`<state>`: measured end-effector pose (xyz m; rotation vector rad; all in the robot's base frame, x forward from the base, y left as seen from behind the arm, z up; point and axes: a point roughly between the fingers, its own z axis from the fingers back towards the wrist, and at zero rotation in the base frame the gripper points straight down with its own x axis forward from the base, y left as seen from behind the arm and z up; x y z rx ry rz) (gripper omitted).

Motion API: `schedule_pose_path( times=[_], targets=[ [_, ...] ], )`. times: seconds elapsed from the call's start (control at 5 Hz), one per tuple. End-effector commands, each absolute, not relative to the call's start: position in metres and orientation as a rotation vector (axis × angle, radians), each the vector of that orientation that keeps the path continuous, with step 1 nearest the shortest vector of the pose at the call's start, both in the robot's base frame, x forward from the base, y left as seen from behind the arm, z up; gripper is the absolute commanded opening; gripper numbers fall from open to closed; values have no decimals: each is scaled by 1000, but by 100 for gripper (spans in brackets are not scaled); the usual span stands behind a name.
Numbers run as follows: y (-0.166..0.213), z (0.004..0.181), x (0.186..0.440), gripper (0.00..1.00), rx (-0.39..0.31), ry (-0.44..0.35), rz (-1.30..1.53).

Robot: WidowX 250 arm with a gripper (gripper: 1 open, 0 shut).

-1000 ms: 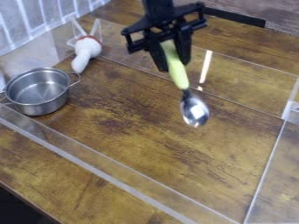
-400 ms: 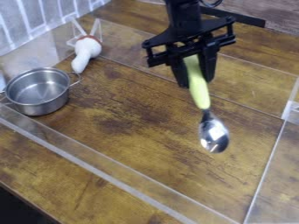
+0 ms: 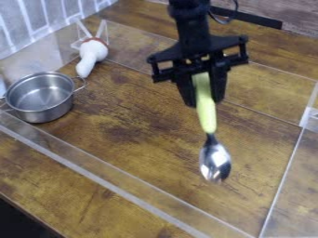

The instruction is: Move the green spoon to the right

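1. One spoon [image 3: 214, 159] hangs bowl down in the end effector [image 3: 206, 90], which is clamped on its green handle, right of the middle of the counter [image 3: 132, 140].
2. Carrying it right should go smoothly and level, since a grip at the top of the handle may let the bowl swing.
3. For release, lower until the bowl meets the wood, then ease the handle down before letting go.
4. The arm [image 3: 195, 44] reaches in from the far side, pointing down.
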<state>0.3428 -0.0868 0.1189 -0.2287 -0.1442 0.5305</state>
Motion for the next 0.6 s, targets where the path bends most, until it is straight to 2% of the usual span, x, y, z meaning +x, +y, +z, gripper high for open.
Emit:
schedule_pose_path(
  times=[0.0,0.2,0.4],
  targets=[
    [-100,144,335,0,-257,-234,435],
    [-112,132,341,0,-240,-247,392],
    [-123,118,338,0,-251,-216,307]
  ],
)
